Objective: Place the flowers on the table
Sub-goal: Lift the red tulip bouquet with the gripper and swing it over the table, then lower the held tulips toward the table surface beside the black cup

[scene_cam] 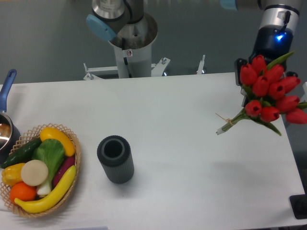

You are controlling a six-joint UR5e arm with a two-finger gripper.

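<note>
Nearest to you, at the left front of the table [192,158], sits a wicker basket [74,158] filled with toy produce: a long yellow banana [48,196] along its right edge, an orange [21,191] at the front, a pale round slice [34,172] on top of a leafy green vegetable [50,153], a purple eggplant [64,168] tucked beside the banana, a dark cucumber [21,151] toward the back and a yellow pepper [58,139] at the left side. Just right of the basket, apart from it, you see a ribbed dark grey vase [115,159] standing with its open mouth up. At the left edge a pot with a blue handle [5,93] is partly cut off by the frame. Moving back and to the right, the flowers [268,93] hang over the far right corner of the tabletop, red heads up and to the right, green stems slanting down to the left where tan string binds them; the cut stem ends are well above the white surface. The gripper [249,88] is mostly hidden behind the blooms, only a dark finger showing at their left side, so you cannot tell whether it is clamped on the bunch or let go. Above it the wrist shows a blue light [277,34]. Farthest back, beyond the table edge, stands the arm's grey base column [132,48].
</note>
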